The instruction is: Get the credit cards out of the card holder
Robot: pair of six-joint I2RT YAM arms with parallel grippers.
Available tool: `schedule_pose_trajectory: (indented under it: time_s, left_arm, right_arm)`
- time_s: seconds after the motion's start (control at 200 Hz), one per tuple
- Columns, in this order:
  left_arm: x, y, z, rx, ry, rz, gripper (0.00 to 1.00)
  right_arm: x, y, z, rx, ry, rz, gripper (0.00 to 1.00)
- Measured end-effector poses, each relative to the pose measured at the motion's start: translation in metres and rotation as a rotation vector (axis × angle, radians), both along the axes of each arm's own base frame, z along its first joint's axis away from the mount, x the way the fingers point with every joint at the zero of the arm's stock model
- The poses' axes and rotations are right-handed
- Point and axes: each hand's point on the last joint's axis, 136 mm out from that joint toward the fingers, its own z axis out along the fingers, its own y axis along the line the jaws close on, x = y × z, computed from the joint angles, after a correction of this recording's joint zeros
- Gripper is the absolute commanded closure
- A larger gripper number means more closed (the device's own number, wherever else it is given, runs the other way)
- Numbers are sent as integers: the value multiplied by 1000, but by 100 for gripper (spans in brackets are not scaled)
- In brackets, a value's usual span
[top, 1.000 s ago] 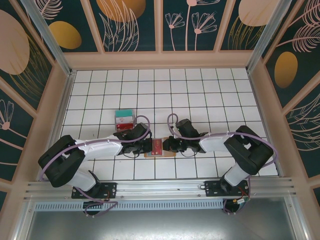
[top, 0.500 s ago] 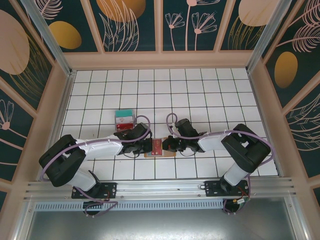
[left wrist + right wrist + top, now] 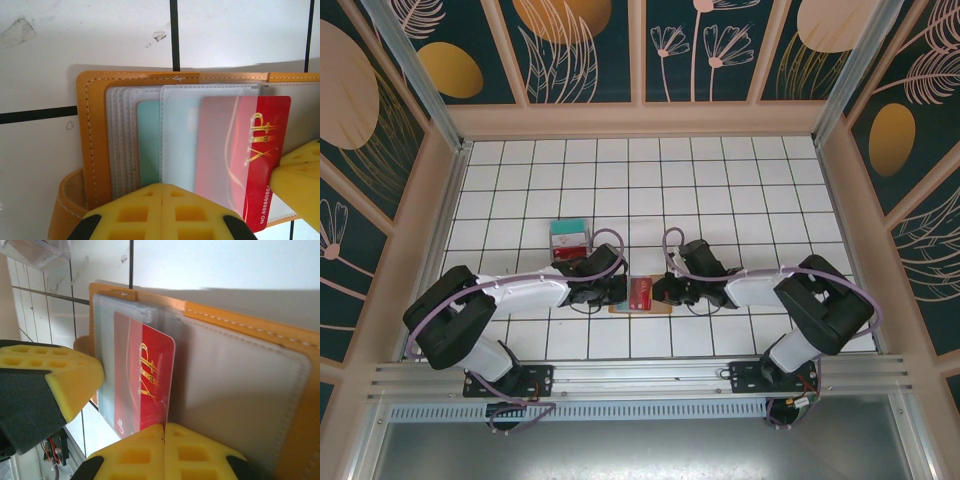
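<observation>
The card holder [image 3: 92, 145] lies open and flat on the white tiled table [image 3: 720, 200], close to the near edge and about midway between left and right. It is orange-tan with pale stitching and grey-clear sleeves [image 3: 210, 100]. A red card [image 3: 270, 130] with gold "VIP" lettering sticks partway out of one sleeve. A teal card [image 3: 148, 145] sits inside another.
</observation>
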Motion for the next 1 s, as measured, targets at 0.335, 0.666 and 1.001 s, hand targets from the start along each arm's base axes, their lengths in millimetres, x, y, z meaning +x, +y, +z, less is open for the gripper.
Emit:
schedule_pose_trajectory:
  time_s: [0.335,0.666,1.001]
  left_arm:
    - [0,0,1,0,0,0,100]
    - [10,-8,26,-26,-30,21,53]
    - [53,-40,113,-391,-136,79,49]
  right_arm:
    - [3,-26,20,7,-37,-70,100]
    - [18,-55,62,37,-141,-142,100]
    - [33,-46,119,197,-251,-119,100]
